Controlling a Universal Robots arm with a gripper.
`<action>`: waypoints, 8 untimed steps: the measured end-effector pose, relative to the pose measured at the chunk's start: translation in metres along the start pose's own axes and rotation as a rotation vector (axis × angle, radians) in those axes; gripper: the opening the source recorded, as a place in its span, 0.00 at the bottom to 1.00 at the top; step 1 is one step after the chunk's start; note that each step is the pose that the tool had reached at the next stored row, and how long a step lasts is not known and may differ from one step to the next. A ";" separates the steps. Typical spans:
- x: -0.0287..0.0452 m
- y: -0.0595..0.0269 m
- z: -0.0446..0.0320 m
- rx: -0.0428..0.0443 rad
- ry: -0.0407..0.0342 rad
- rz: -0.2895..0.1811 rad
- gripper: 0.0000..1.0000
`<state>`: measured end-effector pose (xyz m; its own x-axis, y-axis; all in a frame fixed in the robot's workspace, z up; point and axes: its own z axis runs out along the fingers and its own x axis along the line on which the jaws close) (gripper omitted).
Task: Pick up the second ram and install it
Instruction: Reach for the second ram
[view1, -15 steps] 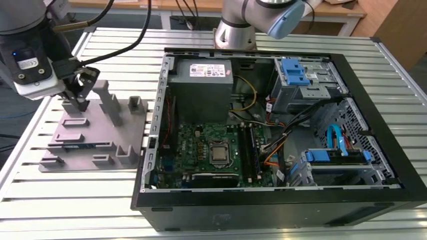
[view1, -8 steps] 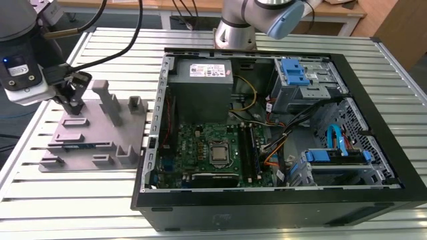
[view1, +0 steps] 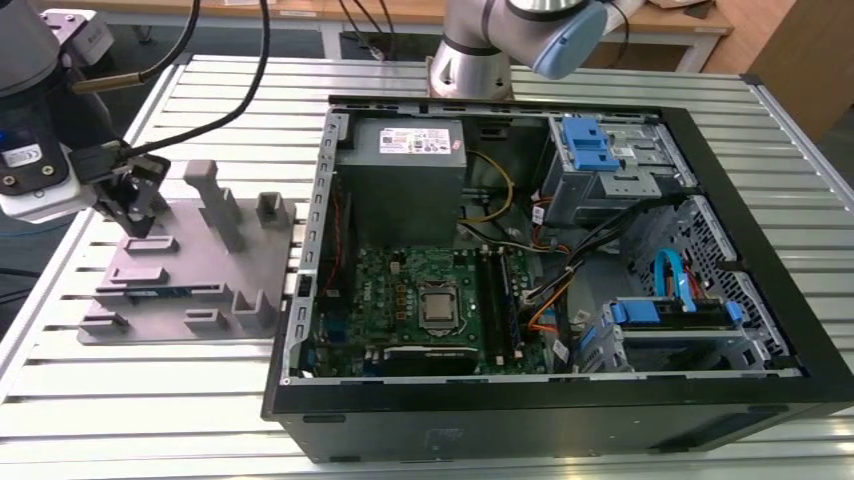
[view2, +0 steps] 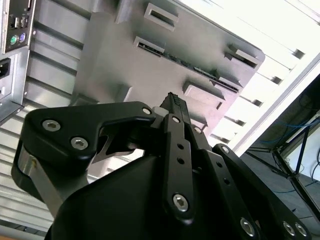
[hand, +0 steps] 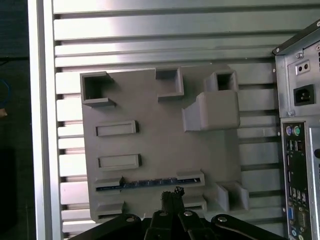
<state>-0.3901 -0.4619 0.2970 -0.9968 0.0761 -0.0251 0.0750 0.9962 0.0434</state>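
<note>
A robot arm works at a slatted metal table (view1: 160, 400) that carries an open computer case (view1: 534, 435) and, at the case's 9 o'clock in the exterior view, a grey holder tray (view1: 187, 265) with upright blocks. The gripper (view1: 134, 222) hangs over the tray's 11 o'clock part, well above its surface. In both wrist views its fingertips appear drawn together with nothing between them, so it grips nothing. The second ram (view1: 167, 291), a thin dark blue stick, lies on edge in its slot near the tray's 7 o'clock corner. In the first wrist view the second ram (hand: 150, 184) runs between two grey end blocks, apart from the gripper (hand: 172, 192) tip and not touched by it. The second wrist view also shows the gripper (view2: 172, 100) tip short of the second ram (view2: 187, 64) on the holder tray (view2: 125, 75). Judged from this, the pick-up has not been made, so both the grasp and the seating on the green motherboard (view1: 400, 280) inside the case are left to do.
</note>
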 end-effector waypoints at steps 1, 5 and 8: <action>0.0016 -0.0002 0.0018 0.0000 -0.0001 0.000 0.11; 0.0047 -0.0008 0.0089 0.0001 0.0000 0.000 0.11; 0.0074 -0.0013 0.0143 0.0001 0.0000 0.000 0.11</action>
<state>-0.3972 -0.4621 0.2824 -0.9968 0.0762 -0.0251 0.0751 0.9962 0.0434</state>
